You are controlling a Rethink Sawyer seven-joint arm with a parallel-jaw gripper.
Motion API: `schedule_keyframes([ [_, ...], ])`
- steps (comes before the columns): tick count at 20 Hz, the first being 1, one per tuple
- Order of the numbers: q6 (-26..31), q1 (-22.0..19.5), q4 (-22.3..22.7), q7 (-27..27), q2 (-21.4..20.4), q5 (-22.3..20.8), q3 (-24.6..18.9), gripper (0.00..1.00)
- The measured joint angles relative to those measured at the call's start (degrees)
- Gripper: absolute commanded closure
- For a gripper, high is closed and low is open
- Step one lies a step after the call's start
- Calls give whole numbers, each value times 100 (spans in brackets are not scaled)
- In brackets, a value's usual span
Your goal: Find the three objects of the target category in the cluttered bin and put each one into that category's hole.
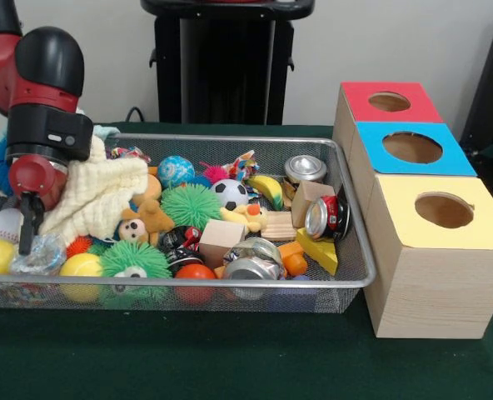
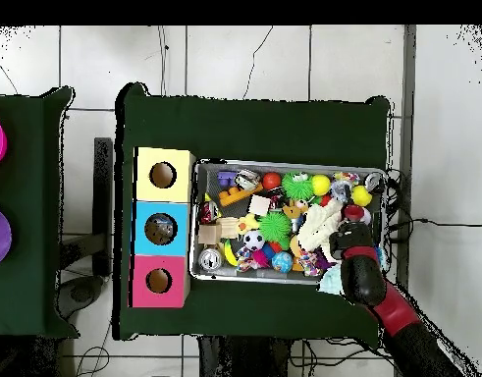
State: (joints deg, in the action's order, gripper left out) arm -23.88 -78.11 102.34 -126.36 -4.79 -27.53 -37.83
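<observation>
Cream knitted cloth (image 1: 97,196) lies against the tool (image 1: 27,223), whose grip I cannot tell.

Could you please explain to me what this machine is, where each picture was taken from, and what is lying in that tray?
It is a red and black robot arm reaching over a green table. One picture looks across the table; the other looks straight down. The wire bin holds balls, spiky green toys, crushed cans, wooden blocks and a cream cloth. Beside it stands a wooden box with three holes: red, blue and yellow. The tool reaches into the bin beside the cloth; I cannot tell whether it holds anything.
</observation>
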Motion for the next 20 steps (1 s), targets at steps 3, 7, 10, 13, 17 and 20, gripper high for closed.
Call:
schedule_keyframes([
  [3, 117, 8, 0, 0, -66, -1, -4, 100],
  [7, 119, 46, -7, 0, -139, -1, -2, 100],
  [10, 115, 99, -17, 0, -190, 0, -2, 100],
  [13, 117, 142, -22, 0, -252, -1, -1, 100],
  [17, 117, 144, -22, 0, -265, -3, -2, 100],
  [20, 119, 150, -22, 0, -277, -3, -2, 100],
])
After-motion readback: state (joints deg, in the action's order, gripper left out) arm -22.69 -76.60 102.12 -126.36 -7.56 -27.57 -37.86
